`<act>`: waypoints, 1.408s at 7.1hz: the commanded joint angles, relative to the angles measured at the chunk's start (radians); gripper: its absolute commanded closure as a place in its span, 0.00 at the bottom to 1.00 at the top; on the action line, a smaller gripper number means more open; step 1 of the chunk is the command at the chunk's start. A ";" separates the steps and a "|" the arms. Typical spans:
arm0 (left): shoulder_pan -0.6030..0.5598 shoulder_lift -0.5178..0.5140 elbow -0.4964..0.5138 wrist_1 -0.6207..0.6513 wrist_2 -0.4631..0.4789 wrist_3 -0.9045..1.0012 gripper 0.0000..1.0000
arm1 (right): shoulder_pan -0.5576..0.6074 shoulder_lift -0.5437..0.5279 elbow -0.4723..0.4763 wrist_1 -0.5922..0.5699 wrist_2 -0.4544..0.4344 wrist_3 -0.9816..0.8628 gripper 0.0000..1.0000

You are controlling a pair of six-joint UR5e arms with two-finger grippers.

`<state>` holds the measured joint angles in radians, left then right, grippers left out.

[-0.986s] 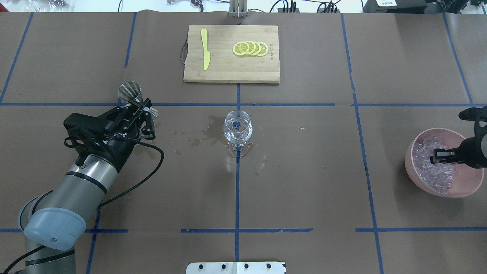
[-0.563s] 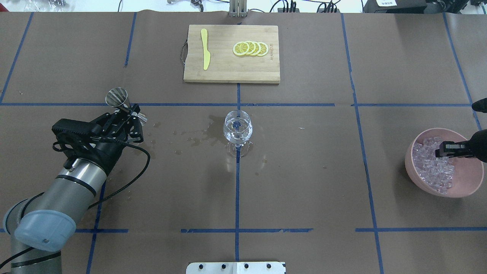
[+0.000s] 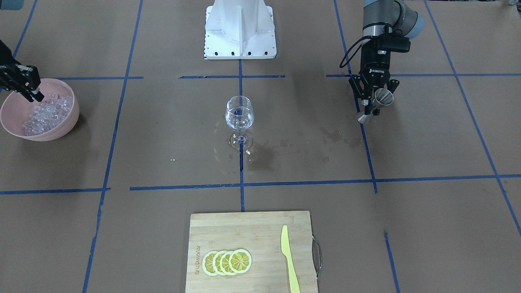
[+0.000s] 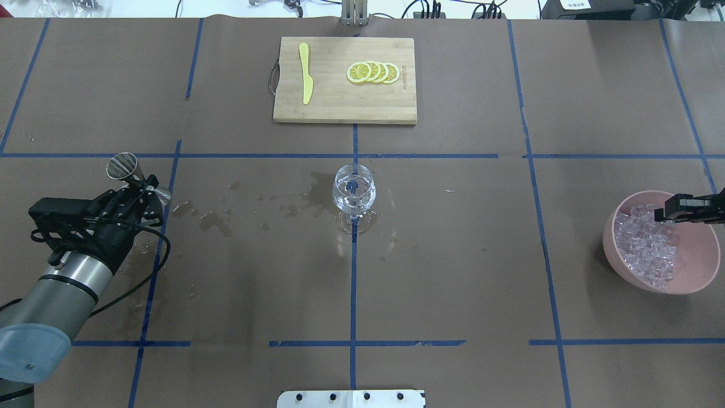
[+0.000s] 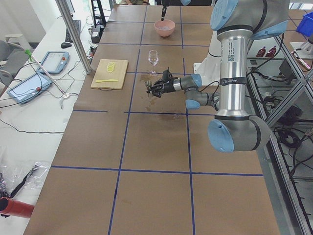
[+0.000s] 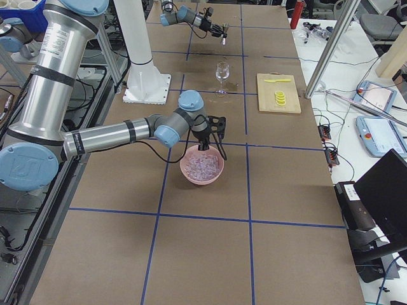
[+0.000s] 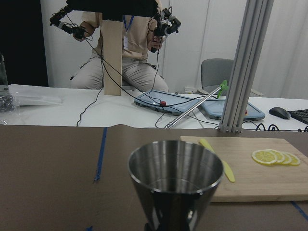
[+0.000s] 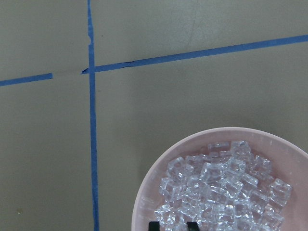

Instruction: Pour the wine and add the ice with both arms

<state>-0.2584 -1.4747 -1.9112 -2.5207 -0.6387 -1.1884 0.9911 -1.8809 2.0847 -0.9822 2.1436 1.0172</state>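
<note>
Ice [image 4: 645, 249] fills bowl [image 4: 694, 263] below right pincer [image 4: 664, 215]; left pincer [image 4: 144, 185] holds jigger [image 4: 123, 166].

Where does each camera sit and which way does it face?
Front-facing: opposite the robot base, facing it; left gripper, right gripper.
Overhead: behind it, looking down; both grippers.
Exterior left: table end; left arm near.
Exterior right: other end; right arm near.
Left wrist: level, over jigger toward cutting board.
Right wrist: straight down onto ice; fingertips.
Shared: wine glass, all exteriors.
</note>
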 commanded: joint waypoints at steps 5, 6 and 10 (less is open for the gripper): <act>0.099 0.060 0.141 0.003 0.204 -0.229 1.00 | 0.000 0.006 0.046 0.005 0.004 0.012 1.00; 0.128 0.060 0.146 0.006 0.232 -0.255 1.00 | 0.000 0.008 0.046 0.005 0.004 0.012 1.00; 0.177 0.047 0.189 0.008 0.281 -0.257 1.00 | -0.002 0.011 0.061 0.007 0.007 0.014 1.00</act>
<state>-0.0942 -1.4256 -1.7269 -2.5132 -0.3611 -1.4444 0.9900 -1.8715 2.1373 -0.9758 2.1490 1.0297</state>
